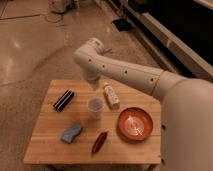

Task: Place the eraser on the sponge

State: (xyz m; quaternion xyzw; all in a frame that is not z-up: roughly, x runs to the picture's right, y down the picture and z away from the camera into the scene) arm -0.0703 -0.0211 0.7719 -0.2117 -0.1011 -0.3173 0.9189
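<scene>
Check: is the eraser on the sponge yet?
No. The eraser lies on the table, apart from the sponge; the gripper hangs near the cup.

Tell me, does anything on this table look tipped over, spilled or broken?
Only the small white bottle seems odd: it appears to lie on its side beside the cup. No spill or damage shows. The gripper hangs over the far edge of the table, behind the cup.
</scene>
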